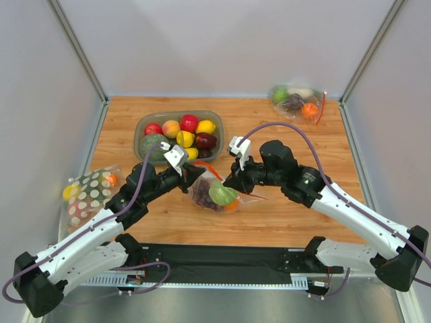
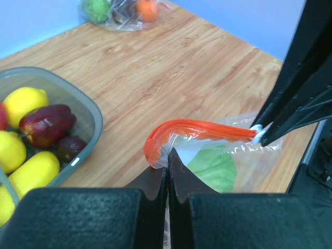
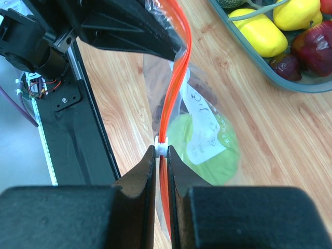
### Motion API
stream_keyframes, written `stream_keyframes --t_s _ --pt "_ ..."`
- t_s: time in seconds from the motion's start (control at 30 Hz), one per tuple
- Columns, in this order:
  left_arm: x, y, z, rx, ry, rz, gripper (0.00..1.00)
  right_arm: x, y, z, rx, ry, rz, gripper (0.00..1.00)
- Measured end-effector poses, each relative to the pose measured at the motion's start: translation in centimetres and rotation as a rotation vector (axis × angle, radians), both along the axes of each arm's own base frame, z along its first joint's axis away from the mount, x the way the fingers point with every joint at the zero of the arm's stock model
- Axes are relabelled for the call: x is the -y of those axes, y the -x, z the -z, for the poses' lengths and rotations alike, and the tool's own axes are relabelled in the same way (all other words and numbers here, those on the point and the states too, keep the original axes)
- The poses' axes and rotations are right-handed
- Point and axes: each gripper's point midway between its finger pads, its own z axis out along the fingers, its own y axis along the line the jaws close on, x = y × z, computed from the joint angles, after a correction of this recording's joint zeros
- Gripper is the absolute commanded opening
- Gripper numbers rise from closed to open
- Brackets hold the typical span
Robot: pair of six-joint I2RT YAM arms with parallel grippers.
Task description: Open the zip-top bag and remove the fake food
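1. right now the zip-top bag is just in front of the grey fruit bowl, toward its right, held up between both arms with its orange zip strip stretched taut.
2. the left gripper is pressed together on the bag's corner at the bowl-side end of the strip; the right gripper is pinching the small white slider partway along the strip.
3. the fake food is inside: a light green fruit shows plainly, purple and orange pieces beside it.
4. risk: the mouth looks closed, so if the slider slips from that thin grip, the pull would drag the whole bag rather than unzip it.
5. risk: the left grip holds little film; a hard tug could strip it free and drop the bag, letting round pieces roll.
6. surface: wood-grain tabletop inside plain pale walls; a second clear bag lies well beyond the bowl to its far right, a polka-dot bag to its near left.
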Motion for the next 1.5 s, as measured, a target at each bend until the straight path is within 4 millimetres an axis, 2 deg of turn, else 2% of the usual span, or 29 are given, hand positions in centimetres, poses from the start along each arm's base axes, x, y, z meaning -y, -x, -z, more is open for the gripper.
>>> stream_keyframes --t_s 0.93,1.2,1.43,1.5 --pt "-8.4 -5.0 3.1 -0.181 0.017 -0.439 0.0 3.4 0.5 1.0 -0.015 0.052 0.074 0.0" --pt "-8.6 -4.9 3.5 -0.216 0.04 -0.435 0.0 3.8 0.5 1.6 -0.024 0.064 0.082 0.01" --pt "-7.0 -4.4 3.7 -0.212 0.022 -0.311 0.0 3.9 0.6 1.7 -0.034 0.067 0.082 0.43" --pt "-6.1 -4.2 3.9 -0.216 0.017 -0.259 0.0 3.7 0.6 1.7 -0.037 0.065 0.076 0.47"
